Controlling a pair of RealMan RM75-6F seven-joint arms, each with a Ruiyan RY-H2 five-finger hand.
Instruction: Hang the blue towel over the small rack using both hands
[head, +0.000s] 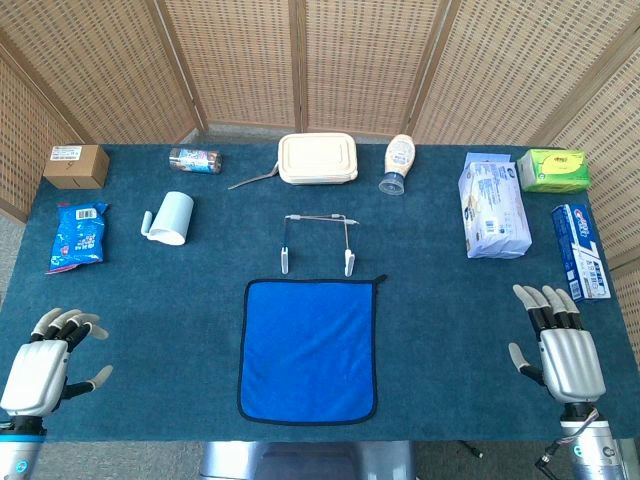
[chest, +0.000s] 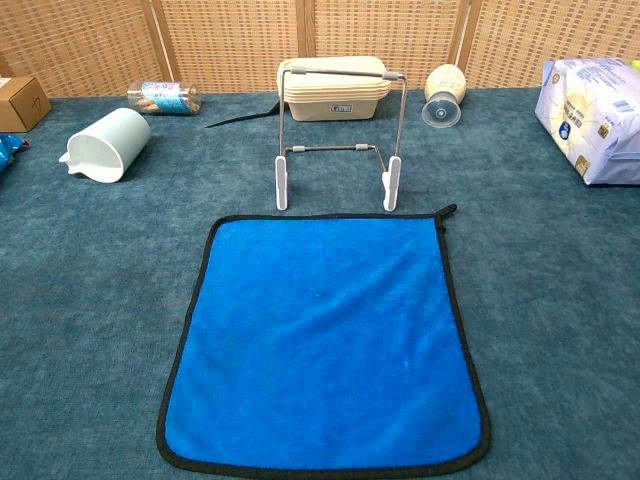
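Observation:
The blue towel lies flat on the table with a dark hem and a small loop at its far right corner. Just behind it stands the small wire rack on white feet, upright and bare. My left hand hovers near the table's front left corner, fingers apart, holding nothing. At the front right, my right hand hovers with fingers spread, also holding nothing. Both hands are well away from the towel and show only in the head view.
Behind the rack sit a cream lunch box and a tipped bottle. A pale mug, snack bag, cardboard box and small clear jar are on the left. Tissue pack, green box and toothpaste box are on the right.

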